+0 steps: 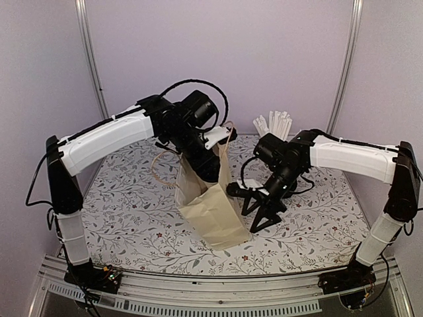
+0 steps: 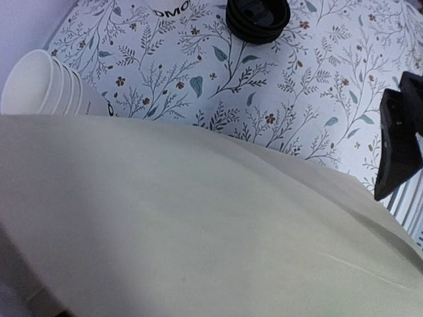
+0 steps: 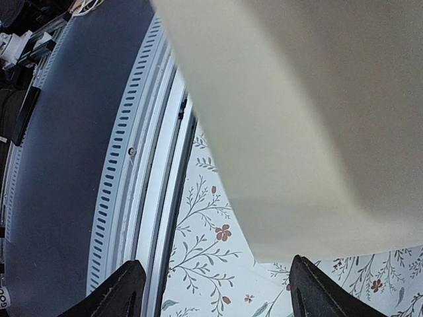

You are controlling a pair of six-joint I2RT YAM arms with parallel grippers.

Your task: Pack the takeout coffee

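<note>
A white cup with black "OMO" lettering (image 2: 168, 5) shows only at the top edge of the left wrist view, next to a stack of black lids (image 2: 258, 18). The tall cream paper bag (image 1: 213, 205) stands mid-table. My left gripper (image 1: 200, 160) reaches down into the bag's mouth; the paper hides one of its fingers in its own view, and its jaws have most likely stopped against something. My right gripper (image 1: 261, 212) stands open just right of the bag's base. In its own view the right gripper (image 3: 218, 297) has only tablecloth between its fingertips, and the bag's lower corner (image 3: 297, 165) sits just ahead.
A cup of white straws (image 1: 274, 124) stands at the back right. Nested white cups (image 2: 39, 82) lie behind the bag. The bag's loop handle (image 1: 158, 168) hangs to its left. The table's metal front rail (image 3: 152, 172) runs close to the right gripper.
</note>
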